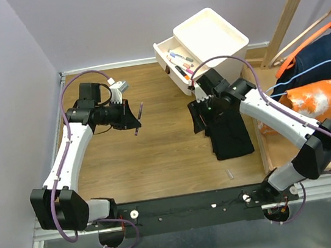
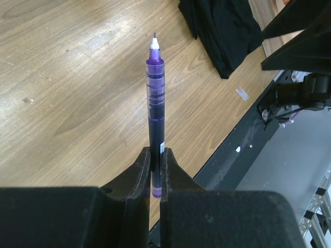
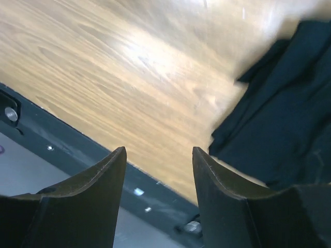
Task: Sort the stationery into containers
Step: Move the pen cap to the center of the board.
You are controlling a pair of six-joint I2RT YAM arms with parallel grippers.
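Observation:
My left gripper [image 1: 134, 120] is shut on a purple pen [image 1: 139, 118] and holds it above the wooden table, left of centre. In the left wrist view the pen [image 2: 155, 98] stands straight out from the jaws [image 2: 156, 155], bare tip away from me. My right gripper [image 1: 196, 118] is open and empty, hovering by the left edge of the folded black cloth [image 1: 228, 133]; its wrist view [image 3: 159, 155] shows table, cloth and the black rail below. The white cabinet [image 1: 216, 21] stands at the back. Its open drawer [image 1: 168, 69] holds several pens [image 1: 180, 60].
A small clear cap [image 1: 228, 172] lies near the front edge, right of centre; it also shows in the left wrist view [image 2: 241, 93]. A wooden rack [image 1: 296, 1] with blue and orange cloth [image 1: 325, 98] stands at the right. A black rail [image 1: 189, 207] runs along the front.

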